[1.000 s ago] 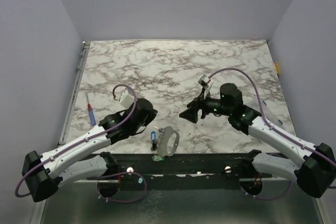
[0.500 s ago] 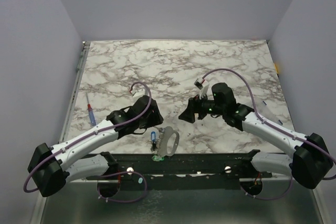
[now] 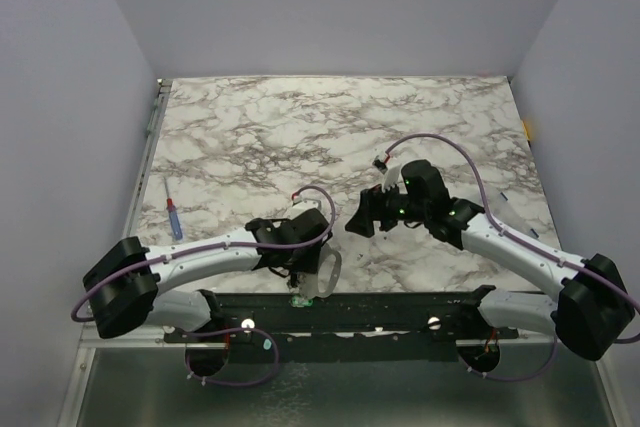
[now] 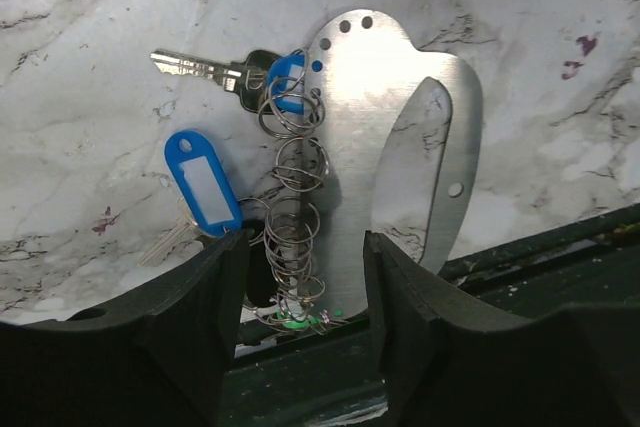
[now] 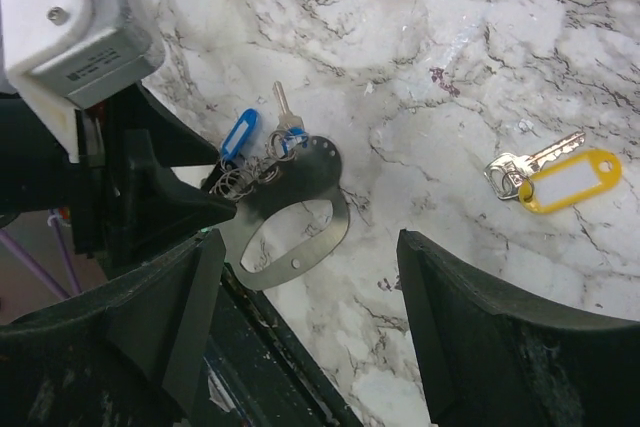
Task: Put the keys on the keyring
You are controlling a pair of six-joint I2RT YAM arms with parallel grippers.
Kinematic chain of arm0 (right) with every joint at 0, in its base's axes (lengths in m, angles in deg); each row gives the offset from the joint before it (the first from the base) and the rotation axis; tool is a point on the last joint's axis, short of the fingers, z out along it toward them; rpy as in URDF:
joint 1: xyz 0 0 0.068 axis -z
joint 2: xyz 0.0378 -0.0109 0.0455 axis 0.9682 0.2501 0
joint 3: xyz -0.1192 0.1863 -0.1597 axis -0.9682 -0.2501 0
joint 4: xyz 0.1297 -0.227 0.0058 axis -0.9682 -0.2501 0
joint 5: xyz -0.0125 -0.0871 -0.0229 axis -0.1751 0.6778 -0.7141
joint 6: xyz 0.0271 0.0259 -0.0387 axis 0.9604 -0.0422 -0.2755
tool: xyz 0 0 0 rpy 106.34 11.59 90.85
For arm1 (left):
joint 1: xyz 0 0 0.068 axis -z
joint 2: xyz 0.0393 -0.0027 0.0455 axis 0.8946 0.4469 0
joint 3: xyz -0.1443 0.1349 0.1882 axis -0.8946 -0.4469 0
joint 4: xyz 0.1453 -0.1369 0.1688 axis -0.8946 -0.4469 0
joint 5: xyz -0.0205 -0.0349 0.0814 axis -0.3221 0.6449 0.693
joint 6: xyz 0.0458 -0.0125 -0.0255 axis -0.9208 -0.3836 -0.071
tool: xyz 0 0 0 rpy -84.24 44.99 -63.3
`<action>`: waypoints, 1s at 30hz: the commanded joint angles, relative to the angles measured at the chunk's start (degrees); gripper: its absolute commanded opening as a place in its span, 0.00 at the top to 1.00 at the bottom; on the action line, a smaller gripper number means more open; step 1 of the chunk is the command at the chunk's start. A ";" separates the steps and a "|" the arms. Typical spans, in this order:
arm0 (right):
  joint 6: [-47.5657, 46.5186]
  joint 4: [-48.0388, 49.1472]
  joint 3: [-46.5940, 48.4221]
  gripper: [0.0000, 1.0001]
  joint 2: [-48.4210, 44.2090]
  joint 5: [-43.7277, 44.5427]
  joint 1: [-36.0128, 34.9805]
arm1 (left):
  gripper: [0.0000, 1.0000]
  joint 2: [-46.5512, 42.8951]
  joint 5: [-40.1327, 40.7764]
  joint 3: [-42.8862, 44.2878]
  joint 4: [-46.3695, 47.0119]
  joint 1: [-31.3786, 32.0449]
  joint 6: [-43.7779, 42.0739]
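The keyring is a flat steel plate [image 4: 385, 137] with several wire rings [image 4: 292, 187] strung down its left edge; it lies at the table's near edge [image 3: 324, 272]. A key with a blue tag [image 4: 262, 75] and another blue tag [image 4: 203, 182] with a key under it hang at those rings. My left gripper [image 4: 305, 247] hovers open just above the rings, gripping nothing. In the right wrist view a key with a yellow tag [image 5: 560, 177] lies alone on the marble, right of the plate [image 5: 300, 209]. My right gripper [image 5: 310, 247] stands open and empty above the table.
A thin red-and-blue stick [image 3: 173, 219] lies near the table's left edge. The black mounting rail [image 3: 380, 309] runs right in front of the plate at the near edge. A small green bit [image 4: 295, 319] sits at the bottom of the rings.
My left gripper has swung right and toward the near edge, over the keyring, and gone from shut to open. My right gripper has come down a little.
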 commanded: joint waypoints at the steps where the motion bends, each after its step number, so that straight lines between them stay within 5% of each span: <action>1: 0.39 -2.27 0.64 0.21 -1.66 1.94 -0.32 | 0.45 2.87 4.91 0.85 0.56 1.31 2.18; 12: -0.09 -2.60 -0.39 0.21 -2.79 1.80 -0.31 | 0.55 10.88 10.54 4.08 3.79 3.20 9.15; 24: -0.99 -3.70 -1.27 0.21 -4.41 1.77 -0.26 | 1.00 14.27 15.40 6.67 0.69 4.93 12.24; 30: -1.27 -3.72 -0.82 0.21 -4.03 1.56 -0.27 | 1.00 13.95 18.56 10.67 -1.74 5.20 9.94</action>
